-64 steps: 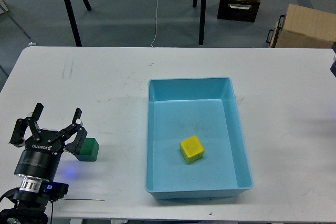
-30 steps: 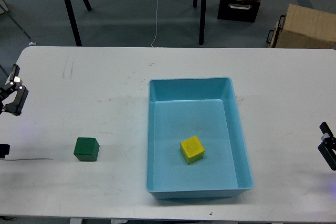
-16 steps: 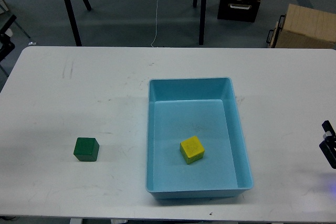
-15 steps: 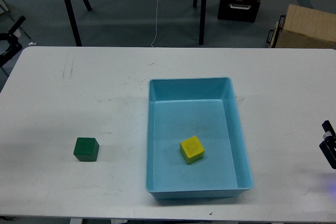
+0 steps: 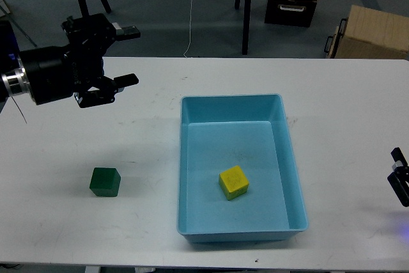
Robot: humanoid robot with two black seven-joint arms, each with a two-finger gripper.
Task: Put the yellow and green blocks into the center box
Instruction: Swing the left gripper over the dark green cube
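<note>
Head view — left fingers (image 5: 130,55) spread and empty, right fingers' (image 5: 400,182) state unclear, green block (image 5: 105,182) on table (image 5: 147,222).

Left tool (image 5: 128,55): matte black, two slim fingers, thick black cylindrical wrist with silver ring. Right tool (image 5: 399,180): only a small black edge visible.

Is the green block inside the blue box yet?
No. The green block sits on the white table, left of the blue box.
</note>
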